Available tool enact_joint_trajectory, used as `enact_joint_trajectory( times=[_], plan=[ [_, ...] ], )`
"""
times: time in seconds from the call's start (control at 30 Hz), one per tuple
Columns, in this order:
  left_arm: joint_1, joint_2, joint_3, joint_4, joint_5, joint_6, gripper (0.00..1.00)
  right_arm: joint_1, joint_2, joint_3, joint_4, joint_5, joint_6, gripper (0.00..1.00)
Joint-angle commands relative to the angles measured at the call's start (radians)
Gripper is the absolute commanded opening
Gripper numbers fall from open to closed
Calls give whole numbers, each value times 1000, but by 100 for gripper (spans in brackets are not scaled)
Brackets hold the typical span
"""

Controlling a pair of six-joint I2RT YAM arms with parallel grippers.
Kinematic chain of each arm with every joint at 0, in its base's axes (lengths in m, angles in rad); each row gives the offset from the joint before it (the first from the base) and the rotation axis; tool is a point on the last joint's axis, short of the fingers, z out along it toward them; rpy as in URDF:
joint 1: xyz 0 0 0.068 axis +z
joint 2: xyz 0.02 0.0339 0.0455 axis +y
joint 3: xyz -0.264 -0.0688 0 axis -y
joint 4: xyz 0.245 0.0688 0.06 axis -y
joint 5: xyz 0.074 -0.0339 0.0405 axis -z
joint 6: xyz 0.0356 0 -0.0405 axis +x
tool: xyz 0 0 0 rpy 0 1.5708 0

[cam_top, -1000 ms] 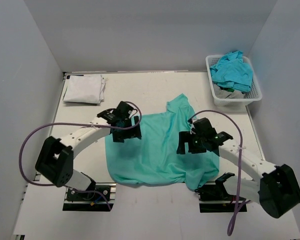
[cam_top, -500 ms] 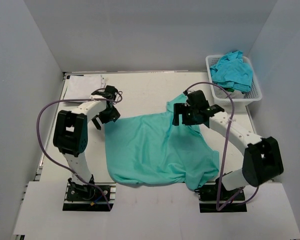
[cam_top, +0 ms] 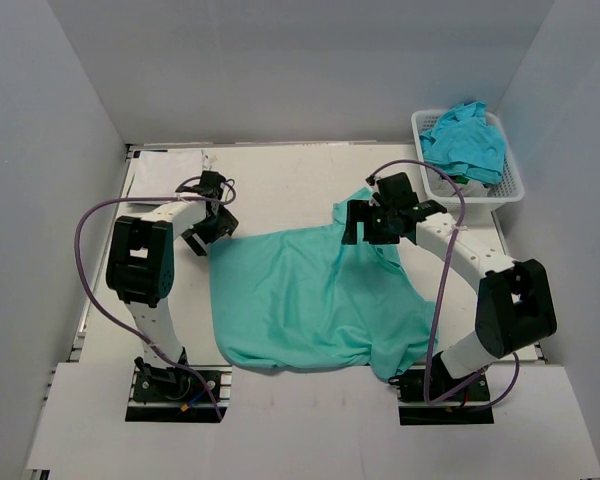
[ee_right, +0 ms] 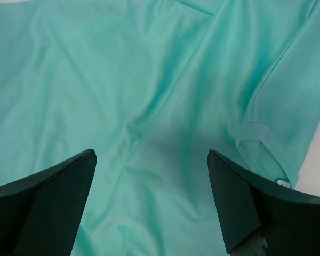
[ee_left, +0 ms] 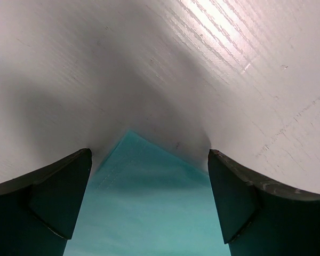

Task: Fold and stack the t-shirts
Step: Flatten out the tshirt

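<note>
- Grey walls, white table (cam_top: 280, 180); the thin crumpled teal cloth t-shirt (cam_top: 310, 300) lay spread mid-table between the arms.
- Left gripper (ee_left: 148, 160) — jaws apart, empty, at the shirt's far-left corner.
- Right gripper (ee_right: 152, 160) — jaws apart, empty, over cloth near the sleeve hem.
- Probably light, limp, wrinkle-prone; pinch corners or hems.
- No readable writing; tiny white tag (ee_right: 281, 183) was illegible.

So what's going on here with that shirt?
A teal shirt lies rumpled on the table, waiting to be folded. The left gripper hovers open at its far left corner, the right gripper open over its far right part; neither holds it. A folded white shirt lies far left; more shirts wait in the basket.
</note>
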State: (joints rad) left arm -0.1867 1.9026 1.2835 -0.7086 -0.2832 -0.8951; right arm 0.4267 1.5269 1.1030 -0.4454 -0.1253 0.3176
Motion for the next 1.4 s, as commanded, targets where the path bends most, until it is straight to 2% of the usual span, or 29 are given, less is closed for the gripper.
enact_joint_trajectory(
  times=[0.0,0.1,0.27,0.3,0.37,0.4,0.47,0.5,0.77,0.8,0.87,1.03,1.27,1.37],
  plan=[
    [7,-10,-12,34,-2,-25,100,-12,-22,1,20,-11,-6,90],
    [-2,13,-26,21,-13,-25,97,-22,-25,0,20,18,9,90],
    [-2,23,-102,46,9,-25,68,-42,-28,34,25,115,40,90],
    [-2,35,-102,57,21,-25,57,-48,-27,40,30,122,40,90],
    [-2,49,-92,57,33,-13,43,-58,-13,63,66,164,40,90],
    [-2,64,-92,57,33,-2,30,-60,-2,73,71,194,37,90],
    [-2,81,-65,57,44,11,13,-69,39,136,83,216,31,90],
    [-2,93,-52,44,44,12,2,-72,55,152,88,233,28,90],
    [-2,102,-32,35,62,55,0,-112,315,386,112,299,-15,90],
    [-2,93,-23,35,62,64,0,-118,394,452,112,293,-28,90],
    [-2,93,-23,35,62,64,0,-124,446,565,85,291,-37,90],
    [-2,93,-32,35,62,84,0,-138,634,730,67,279,-57,90],
    [-2,93,-32,24,72,94,0,-143,733,748,91,274,-54,90],
    [-2,84,-32,15,72,104,0,-140,766,752,106,270,-45,85]
  ],
)
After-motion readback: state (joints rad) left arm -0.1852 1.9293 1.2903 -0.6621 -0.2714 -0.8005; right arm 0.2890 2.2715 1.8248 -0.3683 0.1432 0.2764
